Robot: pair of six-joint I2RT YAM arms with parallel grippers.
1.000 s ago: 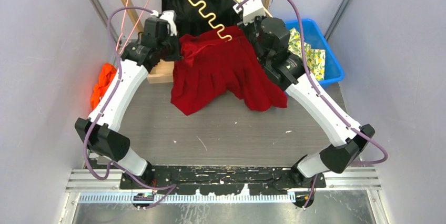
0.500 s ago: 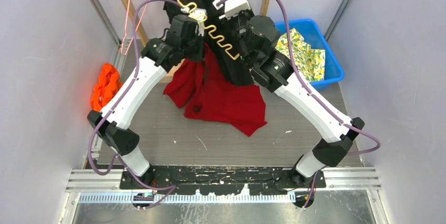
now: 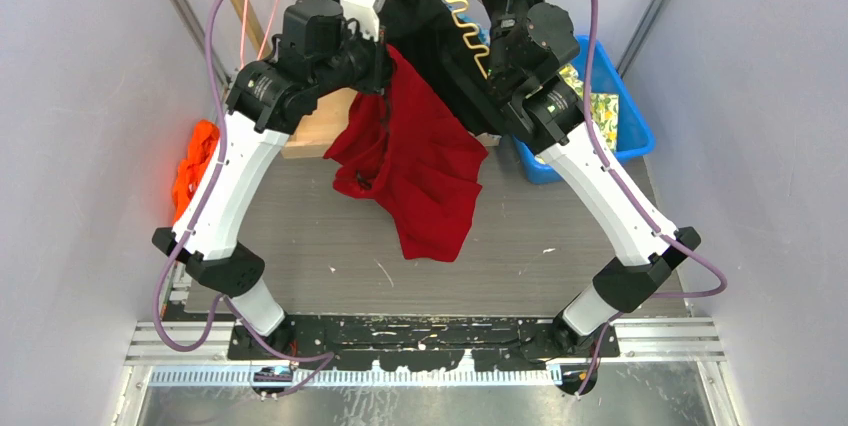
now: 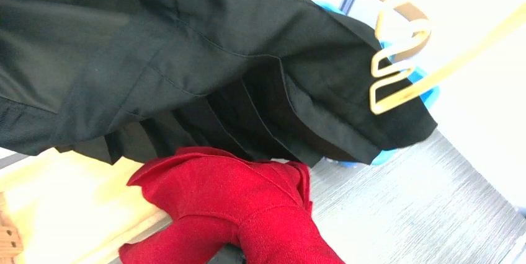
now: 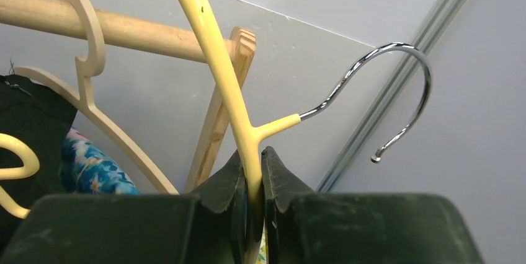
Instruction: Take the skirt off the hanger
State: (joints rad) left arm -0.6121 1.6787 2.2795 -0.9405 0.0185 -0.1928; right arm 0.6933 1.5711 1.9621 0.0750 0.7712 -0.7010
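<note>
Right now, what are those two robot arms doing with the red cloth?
The right gripper is clamped on a yellow hanger, held up high. The left gripper grips the red skirt, which dangles down toward the table. The skirt looks free of the hanger; a black garment hangs behind.

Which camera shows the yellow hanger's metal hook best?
The right wrist view: the hook shows whole against the wall. The top view shows mostly the hanger's wavy bar, the left wrist only a yellow loop.

I count one red skirt [image 3: 420, 171], one black garment [image 3: 425, 21], one orange cloth [image 3: 192, 171], two floral cloths [image 3: 600, 111], one blue bin [image 3: 632, 136], one yellow hanger [image 5: 211, 47], one cream hanger [image 5: 93, 100], plus one wooden rod [image 5: 142, 31].
</note>
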